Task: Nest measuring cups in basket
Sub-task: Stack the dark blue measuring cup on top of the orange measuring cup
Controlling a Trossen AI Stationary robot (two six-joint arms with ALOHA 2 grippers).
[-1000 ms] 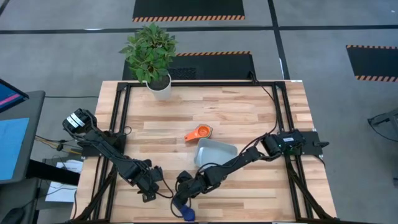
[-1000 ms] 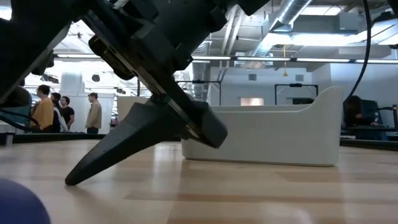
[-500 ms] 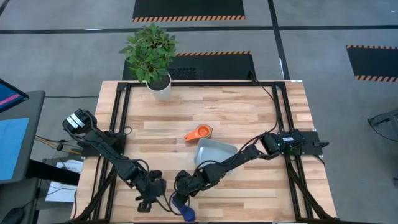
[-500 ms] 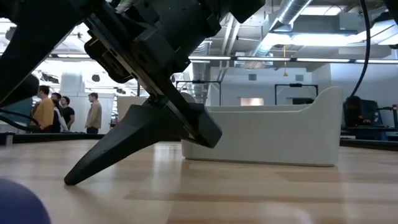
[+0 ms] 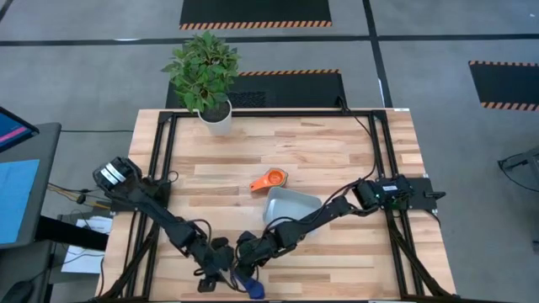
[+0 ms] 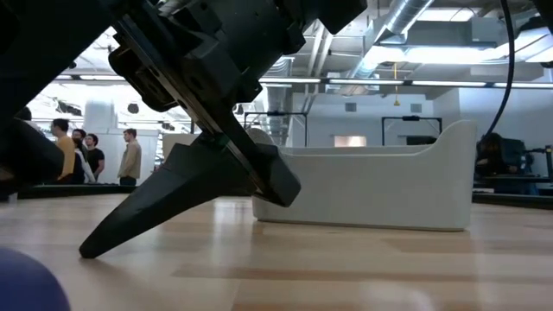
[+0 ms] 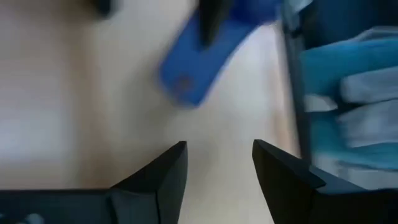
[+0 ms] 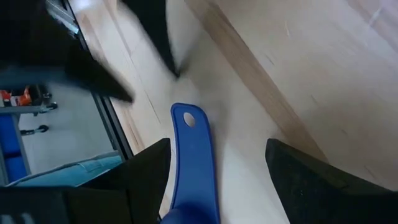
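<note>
Left pincer [image 5: 221,279] moved closer, parted, empty

Pale wood-plank bench [image 5: 337,151] with a smooth satin finish, dark blue measuring cup [image 8: 194,155] of smooth, slightly glossy plastic, matt pale plastic basket [image 6: 371,186], matt black fingers [image 7: 158,177], probably hard plastic, orange plastic cup [image 5: 269,180]

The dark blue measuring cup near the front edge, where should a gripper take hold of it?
Grip the dark blue measuring cup by its flat handle, coming down from above. The handle lies flat on the table, sticking out clear, and the open right gripper already straddles it.
</note>
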